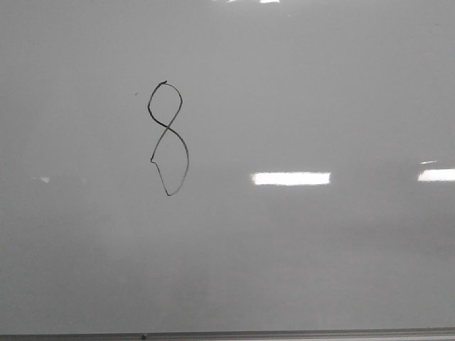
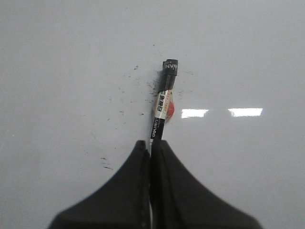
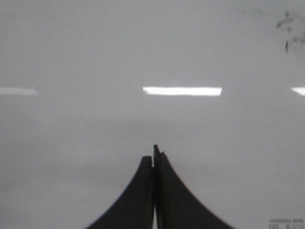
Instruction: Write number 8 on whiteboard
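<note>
My left gripper (image 2: 151, 145) is closed, empty, with the marker (image 2: 163, 102) beyond it; my right gripper (image 3: 154, 155) is closed, empty. The number 8 (image 1: 168, 138) sits complete, left of centre on the whiteboard (image 1: 320, 249); writing looks done.

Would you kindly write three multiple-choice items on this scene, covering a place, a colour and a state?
1. In the front view, the number 8 on the whiteboard sits:
A. left of centre
B. far right
C. along the lower edge

2. The 8's line is:
A. red
B. black
C. green

3. The left hand is:
A. wide open
B. shut on nothing
C. shut on the marker

Answers:
1 A, the figure stands left of the board's middle.
2 B, the stroke is thin and black.
3 B, the marker is beyond the closed fingers, not between them.
</note>
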Controlling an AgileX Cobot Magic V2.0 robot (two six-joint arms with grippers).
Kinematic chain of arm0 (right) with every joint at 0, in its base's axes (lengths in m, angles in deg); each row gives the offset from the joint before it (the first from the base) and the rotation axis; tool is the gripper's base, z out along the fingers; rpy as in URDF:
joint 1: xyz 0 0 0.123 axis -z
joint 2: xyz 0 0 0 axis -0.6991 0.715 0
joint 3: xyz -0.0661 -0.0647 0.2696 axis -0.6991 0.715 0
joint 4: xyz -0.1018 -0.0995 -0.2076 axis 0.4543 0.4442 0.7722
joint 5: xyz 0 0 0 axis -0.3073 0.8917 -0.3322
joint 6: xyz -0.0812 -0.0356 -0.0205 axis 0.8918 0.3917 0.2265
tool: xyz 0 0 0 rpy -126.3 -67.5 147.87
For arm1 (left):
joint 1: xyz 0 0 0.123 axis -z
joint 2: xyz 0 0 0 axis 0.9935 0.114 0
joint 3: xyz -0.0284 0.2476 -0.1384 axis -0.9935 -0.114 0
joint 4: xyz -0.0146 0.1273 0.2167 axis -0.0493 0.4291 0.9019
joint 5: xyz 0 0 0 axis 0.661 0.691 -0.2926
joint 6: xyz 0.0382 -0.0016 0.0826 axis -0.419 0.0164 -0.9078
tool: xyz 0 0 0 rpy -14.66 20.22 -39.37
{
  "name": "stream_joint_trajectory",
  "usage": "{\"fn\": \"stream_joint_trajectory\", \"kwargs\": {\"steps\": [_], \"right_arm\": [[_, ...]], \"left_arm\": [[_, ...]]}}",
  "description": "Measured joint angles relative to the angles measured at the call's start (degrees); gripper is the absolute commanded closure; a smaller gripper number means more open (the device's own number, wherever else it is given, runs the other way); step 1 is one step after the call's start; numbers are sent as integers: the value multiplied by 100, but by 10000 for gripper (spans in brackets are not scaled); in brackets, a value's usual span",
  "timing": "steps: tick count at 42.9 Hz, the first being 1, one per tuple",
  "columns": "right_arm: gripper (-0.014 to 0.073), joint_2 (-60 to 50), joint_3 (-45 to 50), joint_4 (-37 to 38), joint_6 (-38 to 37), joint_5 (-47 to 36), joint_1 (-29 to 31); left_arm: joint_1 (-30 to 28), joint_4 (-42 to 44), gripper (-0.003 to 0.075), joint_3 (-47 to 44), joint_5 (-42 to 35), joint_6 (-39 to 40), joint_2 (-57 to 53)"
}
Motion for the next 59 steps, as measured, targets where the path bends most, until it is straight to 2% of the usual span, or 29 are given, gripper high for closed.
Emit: {"fn": "stream_joint_trajectory", "kwargs": {"steps": [6,59], "right_arm": [[652,0,220,77,-77,22,0],[652,0,220,77,-115,45,0]], "left_arm": [[0,0,741,0,0,0,0],[0,0,741,0,0,-2,0]]}}
